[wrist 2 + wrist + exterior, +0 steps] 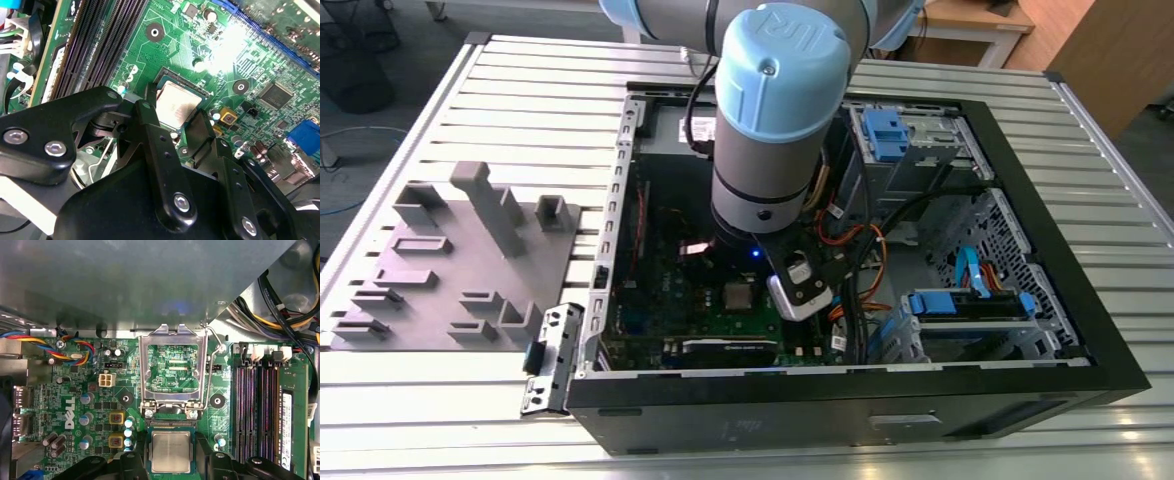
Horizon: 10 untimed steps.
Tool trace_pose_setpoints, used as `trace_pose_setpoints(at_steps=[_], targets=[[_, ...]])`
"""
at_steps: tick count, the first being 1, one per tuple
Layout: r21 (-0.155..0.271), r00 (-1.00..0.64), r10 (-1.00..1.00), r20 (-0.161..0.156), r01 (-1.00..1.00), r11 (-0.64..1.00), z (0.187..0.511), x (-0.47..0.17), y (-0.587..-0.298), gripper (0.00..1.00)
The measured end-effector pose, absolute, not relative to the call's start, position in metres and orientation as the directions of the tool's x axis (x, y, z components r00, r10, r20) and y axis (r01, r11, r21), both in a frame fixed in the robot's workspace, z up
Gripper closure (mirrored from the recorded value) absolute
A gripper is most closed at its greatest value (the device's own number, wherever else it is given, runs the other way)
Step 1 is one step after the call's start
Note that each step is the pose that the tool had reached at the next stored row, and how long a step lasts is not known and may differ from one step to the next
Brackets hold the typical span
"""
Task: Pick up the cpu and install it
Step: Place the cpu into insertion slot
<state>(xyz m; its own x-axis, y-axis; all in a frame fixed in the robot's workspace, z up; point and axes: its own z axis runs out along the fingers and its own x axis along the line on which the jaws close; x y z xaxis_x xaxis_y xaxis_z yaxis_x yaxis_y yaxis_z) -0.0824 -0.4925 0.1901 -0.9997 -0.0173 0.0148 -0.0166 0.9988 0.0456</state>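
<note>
The tool (173,116), a black metal linkage assembly, sits low over the board and straddles the cpu (171,451), a small flat square chip with a silver-grey metal lid and a pale rim. Whether the tool is clamping the chip's edges or is spread just clear of them cannot be told from either wrist view. The chip lies flat and square inside the dark socket (171,424), so it looks to be in its seat or very close to it. Its level attitude fits a part that has to drop straight onto the contacts.

Just beyond the socket, the bright steel retention frame (173,367) is hinged up and back, showing bare green board through its window. Its thin wire lever (214,371) is unlatched beside it. Both are probably left open so the chip can go in from above without obstruction, which would mean the clamping is not yet done.

Around this spreads the green motherboard (75,405), with a row of long dark memory slots (255,405) to one side of the socket. In the exterior view the grey and pale-blue robot arm (774,120) reaches straight down into the open black computer case (854,400), which lies on its side so the board faces up. The case rests on the ribbed aluminium worktop (520,90). A grey moulded plastic tray (440,260) sits beside the case, on the exterior view's left.
</note>
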Motion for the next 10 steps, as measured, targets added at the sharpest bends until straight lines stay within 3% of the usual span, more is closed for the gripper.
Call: trace_pose_setpoints(at_steps=[10], targets=[[0.046, -1.000, -0.017, 0.015, -0.017, 0.999, 0.1881, -0.0825, -0.4927, 0.53]])
